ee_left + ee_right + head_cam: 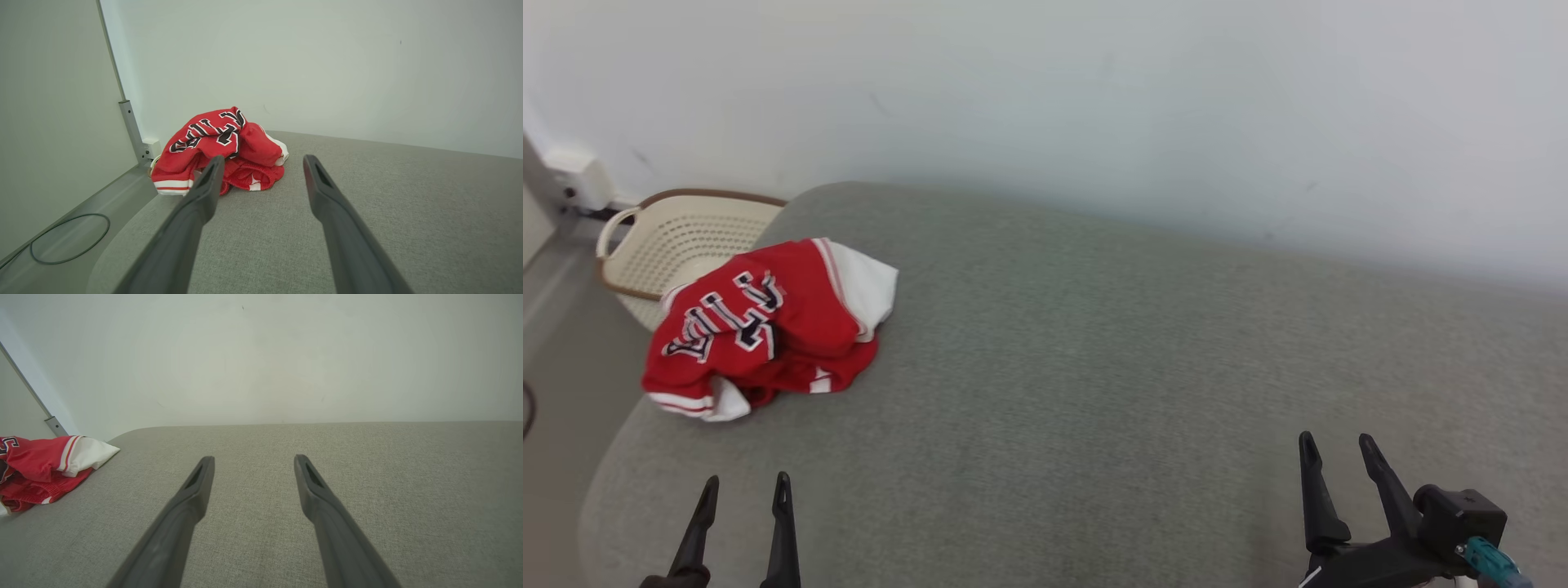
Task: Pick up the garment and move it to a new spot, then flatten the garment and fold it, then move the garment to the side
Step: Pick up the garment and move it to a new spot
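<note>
Currently the left gripper (747, 480) and right gripper (1337, 438) are hovering, fingers spread and empty, short of the crumpled garment (768, 327); pinching its raised middle is looking wisest.

Plain white wall (1094, 98) right behind a grey fabric bed (1135, 343). By the bed's far left corner, a cream perforated basket (678, 237) on grey floor (572, 384). Left of the bed, a looped black cable (109, 224). Soft, even light.
</note>
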